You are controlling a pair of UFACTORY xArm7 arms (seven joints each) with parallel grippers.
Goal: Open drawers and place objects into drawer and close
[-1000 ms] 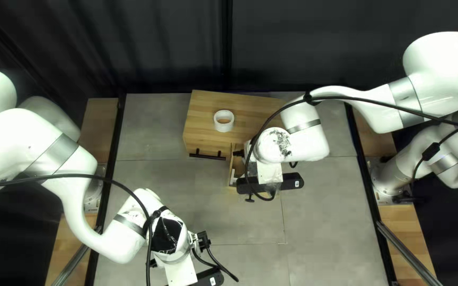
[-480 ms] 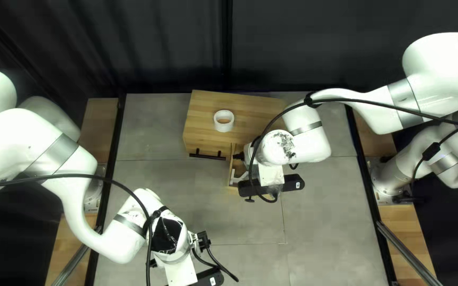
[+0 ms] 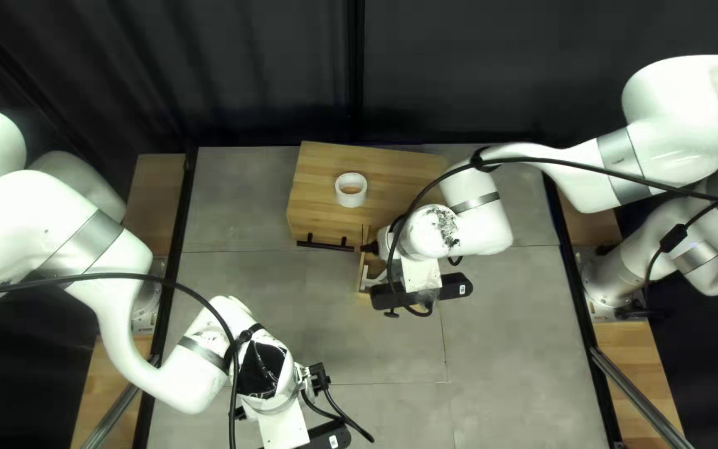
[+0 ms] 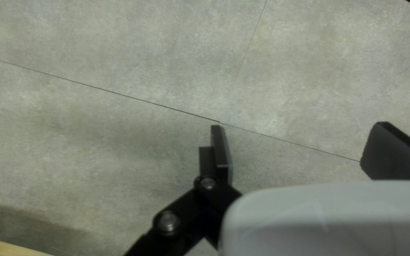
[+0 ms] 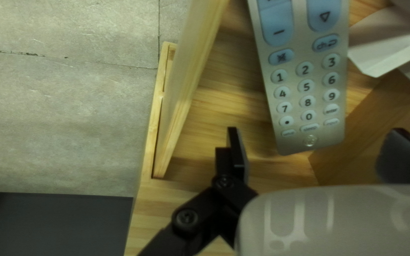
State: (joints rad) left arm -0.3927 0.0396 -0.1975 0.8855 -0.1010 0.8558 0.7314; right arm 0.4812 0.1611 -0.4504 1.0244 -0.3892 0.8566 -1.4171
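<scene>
I record my right gripper [image 3: 420, 274] open over the open drawer [image 5: 219, 95], remote control [image 5: 307, 102] inside; near left, my left gripper [image 3: 284, 426] stands open above the table [image 4: 96, 142].

Thin dark seams cross the grey, flat tabletop [image 3: 508, 357]. A dark, pleated curtain [image 3: 459, 75] hangs behind its far edge. 2 black, narrow strips [image 3: 178, 216] line its sides; outside them are brown wooden boards [image 3: 155, 191] and 2 silver, slim rails [image 3: 118, 411].
</scene>
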